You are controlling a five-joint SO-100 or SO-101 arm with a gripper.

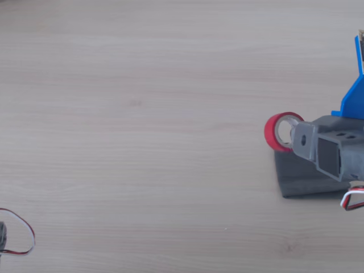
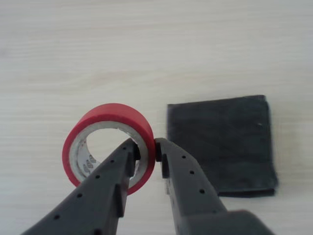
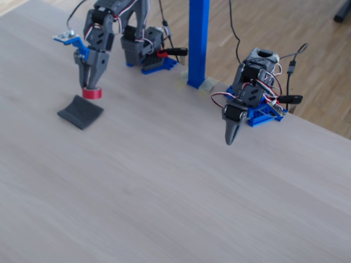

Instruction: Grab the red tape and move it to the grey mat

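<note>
The red tape [image 2: 110, 122], a small roll with a whitish core, is clamped by its wall in my gripper [image 2: 146, 147]: one finger is inside the ring and the other outside. The grey mat [image 2: 220, 142] lies flat just right of the roll in the wrist view, with a narrow gap between them. In the other view the tape [image 1: 274, 132] sits at the mat's [image 1: 296, 179] upper left corner, and my gripper [image 1: 293, 136] covers much of the mat. In the fixed view the gripper [image 3: 91, 87] holds the tape [image 3: 92, 93] right beside the mat's [image 3: 80, 112] far edge.
A second arm [image 3: 233, 123] hangs with its gripper pointing down at the table's right edge, and a blue post [image 3: 197, 41] stands at the far edge. A thin red and white wire loop [image 1: 21, 230] lies at the bottom left of the other view.
</note>
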